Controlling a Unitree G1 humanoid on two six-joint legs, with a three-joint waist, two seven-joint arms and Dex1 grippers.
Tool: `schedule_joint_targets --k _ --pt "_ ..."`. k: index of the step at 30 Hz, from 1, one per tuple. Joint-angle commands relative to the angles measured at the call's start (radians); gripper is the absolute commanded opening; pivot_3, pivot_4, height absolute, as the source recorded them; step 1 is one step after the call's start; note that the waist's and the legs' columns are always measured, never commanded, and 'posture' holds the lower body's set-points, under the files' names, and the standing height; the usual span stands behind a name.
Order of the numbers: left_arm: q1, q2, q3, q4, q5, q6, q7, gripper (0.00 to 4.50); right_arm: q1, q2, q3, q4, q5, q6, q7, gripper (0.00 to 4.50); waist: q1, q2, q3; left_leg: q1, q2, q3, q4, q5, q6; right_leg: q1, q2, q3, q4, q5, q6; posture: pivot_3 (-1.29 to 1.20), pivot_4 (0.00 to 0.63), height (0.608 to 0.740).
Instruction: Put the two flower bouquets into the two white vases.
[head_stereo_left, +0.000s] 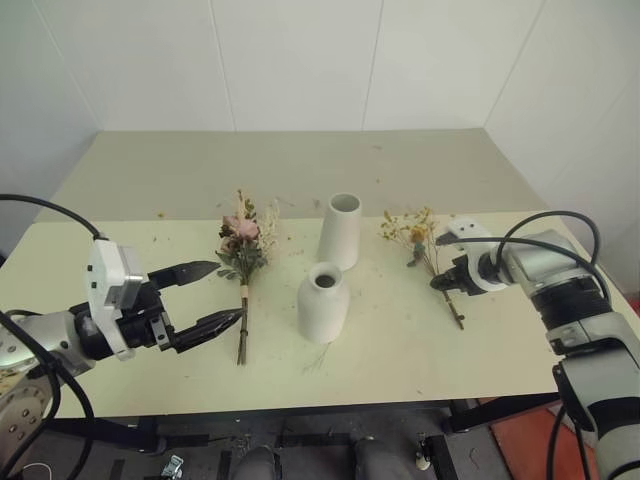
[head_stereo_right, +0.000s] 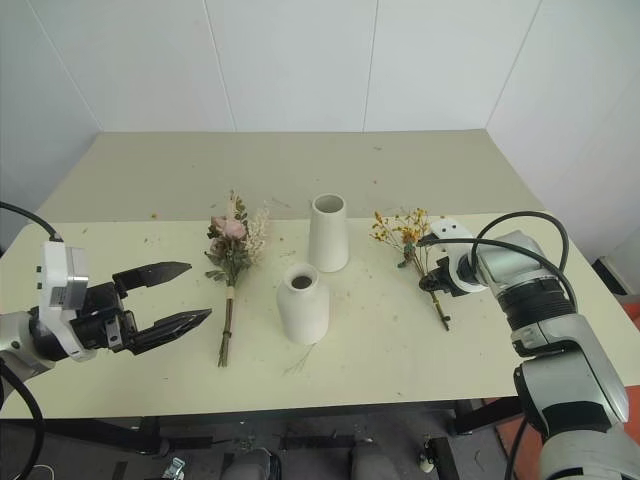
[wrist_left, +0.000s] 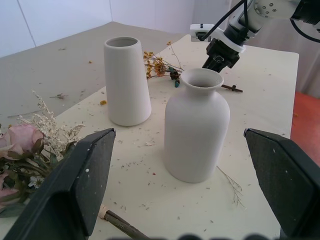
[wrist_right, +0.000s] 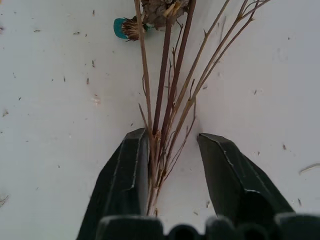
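Your right gripper (wrist_right: 167, 165) astride the yellow bunch (head_stereo_left: 418, 240) stems near the table (head_stereo_left: 520, 350) edge, jaws part-closed, grip uncertain, left gripper (head_stereo_left: 205, 298) spread wide beside the pink bunch (head_stereo_left: 243, 250), vases (head_stereo_left: 338, 232) between.

Plenty of bare table (head_stereo_left: 150, 180) behind the vases and along the front edge. Tight in the middle though: bottle vase (head_stereo_left: 323, 302) just in front of tapered vase (head_stereo_left: 340, 231), pink bouquet (head_stereo_left: 243, 262) and yellow bunch (head_stereo_left: 425, 252) flanking either side.
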Motion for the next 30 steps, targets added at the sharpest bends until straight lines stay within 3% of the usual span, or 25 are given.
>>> schedule_joint_targets --k 1,3,4,8,11,14,22,30 --pt "-0.006 0.014 0.034 -0.021 -0.014 -0.021 -0.008 4.5 0.009 0.017 -0.063 -0.005 -0.012 0.017 -0.038 0.82 0.0 0.0 0.0 0.0 0.0 0.0 0.0 0.0 0.0 0.0 0.0 0.0 0.0 0.0 0.0 0.0 0.15 0.74" --pt "-0.015 0.016 0.028 -0.013 -0.011 -0.022 -0.009 4.5 0.005 0.035 -0.123 -0.007 -0.018 0.038 -0.095 0.1 0.001 0.0 0.0 0.0 0.0 0.0 0.0 0.0 0.0 0.0 0.0 0.0 0.0 0.0 0.0 0.0 0.15 0.74" --pt "-0.02 0.017 0.025 -0.009 -0.01 -0.022 -0.009 4.5 0.002 0.046 -0.16 -0.01 -0.017 0.052 -0.129 0.01 0.001 0.0 0.0 0.0 0.0 0.0 0.0 0.0 0.0 0.0 0.0 0.0 0.0 0.0 0.0 0.0 0.15 0.74" --pt "-0.038 0.011 0.014 0.004 0.001 -0.026 0.0 4.5 -0.013 0.115 -0.366 -0.028 0.002 0.071 -0.292 0.01 0.002 0.0 0.0 -0.001 0.0 0.0 0.0 0.0 0.0 -0.001 0.0 0.0 0.0 0.0 0.0 0.0 0.15 0.74" --pt "-0.05 0.009 0.009 0.014 0.014 -0.031 0.007 4.5 -0.013 0.185 -0.545 -0.13 0.045 -0.023 -0.395 0.01 0.004 0.0 0.0 -0.002 0.0 0.0 0.0 0.0 0.0 -0.002 0.0 0.0 0.0 0.0 0.0 0.0 0.15 0.74" --pt "-0.06 0.01 0.011 0.022 0.013 -0.032 0.007 4.5 -0.002 0.241 -0.617 -0.223 0.081 -0.134 -0.42 0.01 0.002 0.001 0.0 -0.003 0.0 0.0 -0.001 0.0 0.0 -0.002 0.0 0.0 0.0 0.0 0.0 0.0 0.15 0.74" --pt "-0.113 -0.007 0.005 0.049 0.053 -0.061 0.062 4.5 -0.036 0.427 -0.577 -0.326 0.14 -0.516 -0.357 0.01 -0.002 0.001 0.0 -0.002 0.0 0.0 -0.001 0.0 0.0 -0.002 0.0 0.0 0.001 0.0 0.0 0.0 0.15 0.74" --pt "-0.098 -0.011 0.033 0.027 0.024 -0.048 0.086 4.5 -0.075 0.547 -0.514 -0.314 0.145 -0.742 -0.313 0.01 0.004 0.002 0.001 -0.003 0.0 -0.001 -0.001 0.0 0.0 -0.003 -0.001 -0.001 0.001 0.0 0.0 0.0 0.15 0.74"
